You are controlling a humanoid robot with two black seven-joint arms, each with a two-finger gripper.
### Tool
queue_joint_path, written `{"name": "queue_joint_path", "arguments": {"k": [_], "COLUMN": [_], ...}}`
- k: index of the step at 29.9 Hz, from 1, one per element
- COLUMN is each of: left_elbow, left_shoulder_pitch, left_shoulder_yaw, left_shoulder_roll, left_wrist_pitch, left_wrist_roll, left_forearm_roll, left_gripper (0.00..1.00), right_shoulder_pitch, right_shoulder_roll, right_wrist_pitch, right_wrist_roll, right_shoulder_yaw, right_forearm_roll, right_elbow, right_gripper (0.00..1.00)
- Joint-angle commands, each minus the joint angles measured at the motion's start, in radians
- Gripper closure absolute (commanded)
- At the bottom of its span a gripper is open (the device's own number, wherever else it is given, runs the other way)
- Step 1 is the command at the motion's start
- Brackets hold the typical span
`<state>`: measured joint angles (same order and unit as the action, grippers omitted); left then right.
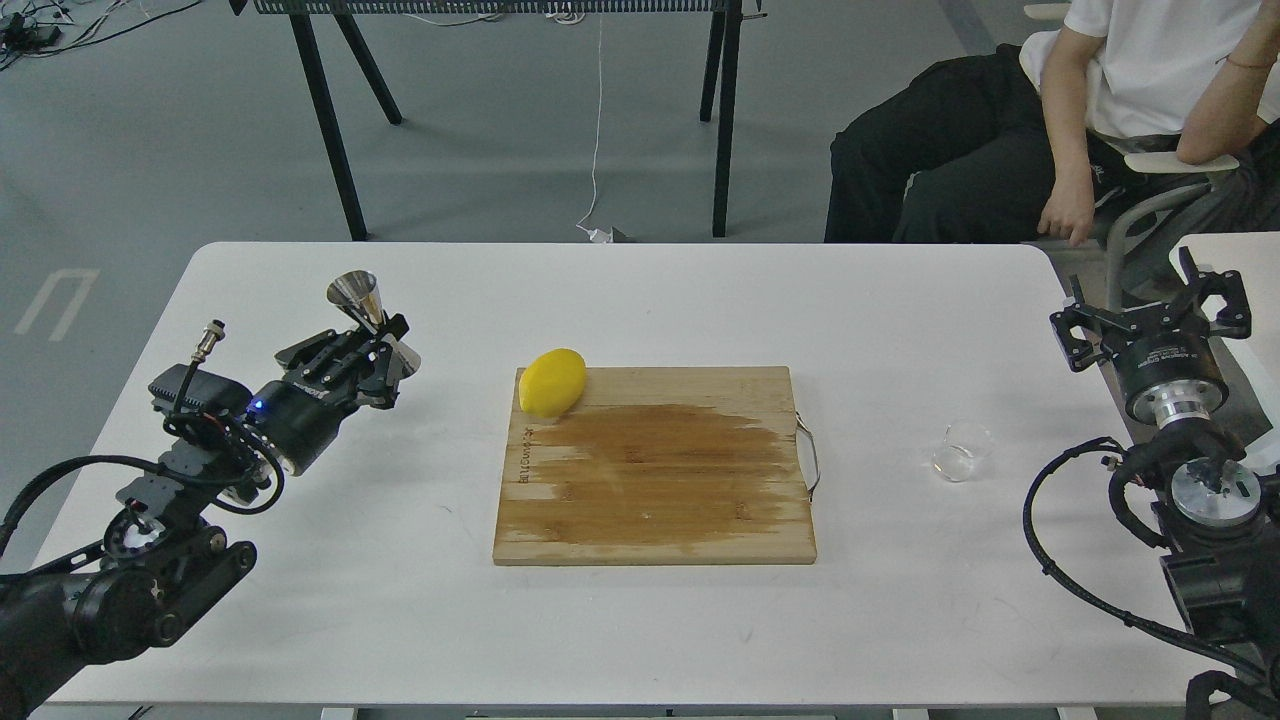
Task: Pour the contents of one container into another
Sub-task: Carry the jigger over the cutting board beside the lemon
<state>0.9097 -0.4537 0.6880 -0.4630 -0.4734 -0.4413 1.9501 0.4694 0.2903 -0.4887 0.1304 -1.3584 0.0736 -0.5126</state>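
Observation:
The shiny steel jigger (372,318) hangs upright above the left part of the white table (640,300), held at its narrow waist by my left gripper (385,340), which is shut on it. The small clear glass cup (962,450) stands on the table at the right, to the right of the cutting board's metal handle. My right gripper (1150,312) stays open at the table's right edge, behind and to the right of the cup, with nothing between its fingers.
A wooden cutting board (655,465) with a dark wet patch lies in the middle, a yellow lemon (553,381) on its back left corner. A seated person (1080,110) is behind the table's far right corner. Black table legs (330,120) stand beyond.

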Motion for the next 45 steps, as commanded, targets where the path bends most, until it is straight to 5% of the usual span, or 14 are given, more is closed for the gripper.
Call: {"name": "queue_joint_path", "arguments": {"k": [1, 12, 25, 30, 45], "left_elbow": [0.129, 0.14, -0.185, -0.253, -0.27], "left_shoulder_pitch": [-0.031, -0.083, -0.106, -0.129, -0.128], "left_shoulder_yaw": [-0.022, -0.133, -0.196, -0.252, -0.272], "left_shoulder_roll": [-0.005, 0.164, 0.415, 0.452, 0.463], "left_wrist_pitch": [0.079, 0.134, 0.157, 0.16, 0.162], "left_wrist_roll": [0.003, 0.036, 0.088, 0.17, 0.199], "left_forearm_roll": [0.015, 0.232, 0.232, 0.232, 0.232], "left_gripper": [0.95, 0.96, 0.96, 0.95, 0.88], "right_shoulder_pitch": [-0.005, -0.031, -0.041, -0.041, -0.043], "right_shoulder_roll": [0.013, 0.026, 0.027, 0.027, 0.027], "right_wrist_pitch": [0.0, 0.0, 0.0, 0.0, 0.0], "right_wrist_roll": [0.0, 0.0, 0.0, 0.0, 0.0], "right_shoulder_yaw": [-0.001, -0.002, -0.002, -0.004, -0.002], "right_forearm_roll": [0.0, 0.002, 0.002, 0.0, 0.002], "right_elbow": [0.0, 0.0, -0.001, -0.001, -0.001], "right_gripper": [0.0, 0.0, 0.0, 0.0, 0.0]}}
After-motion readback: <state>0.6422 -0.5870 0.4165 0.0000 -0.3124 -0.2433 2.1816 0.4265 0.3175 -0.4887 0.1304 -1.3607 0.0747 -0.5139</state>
